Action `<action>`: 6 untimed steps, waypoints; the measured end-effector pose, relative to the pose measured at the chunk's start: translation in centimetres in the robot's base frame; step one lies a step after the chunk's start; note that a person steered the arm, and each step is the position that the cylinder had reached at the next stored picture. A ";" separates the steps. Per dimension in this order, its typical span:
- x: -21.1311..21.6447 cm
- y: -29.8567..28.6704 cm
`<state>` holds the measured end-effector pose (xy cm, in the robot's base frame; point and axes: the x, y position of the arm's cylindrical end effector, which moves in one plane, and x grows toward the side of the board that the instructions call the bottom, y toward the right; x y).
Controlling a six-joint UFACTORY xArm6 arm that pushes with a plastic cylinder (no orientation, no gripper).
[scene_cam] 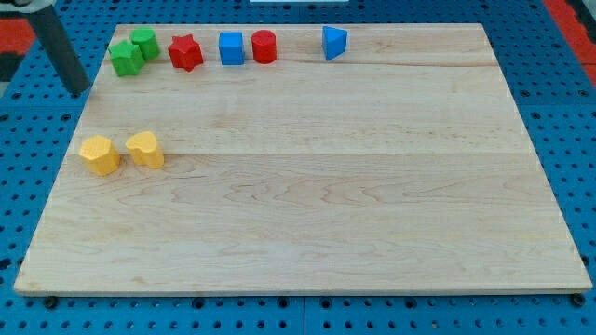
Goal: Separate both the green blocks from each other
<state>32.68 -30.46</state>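
Note:
Two green blocks sit touching at the view's top left: a green star-like block (126,58) and a rounder green block (144,41) just up and right of it. My tip (81,92) is the lower end of the dark rod. It stands at the board's left edge, left of and below the green pair, apart from them.
Along the view's top stand a red star block (186,52), a blue cube (231,47), a red cylinder (264,46) and a blue triangular block (334,43). Two yellow blocks (100,154) (145,149) sit side by side at the left. The wooden board (307,186) lies on a blue pegboard.

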 end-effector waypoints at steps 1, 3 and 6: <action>-7.7 0.0; -12.2 5.9; -6.5 8.0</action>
<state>26.22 -22.44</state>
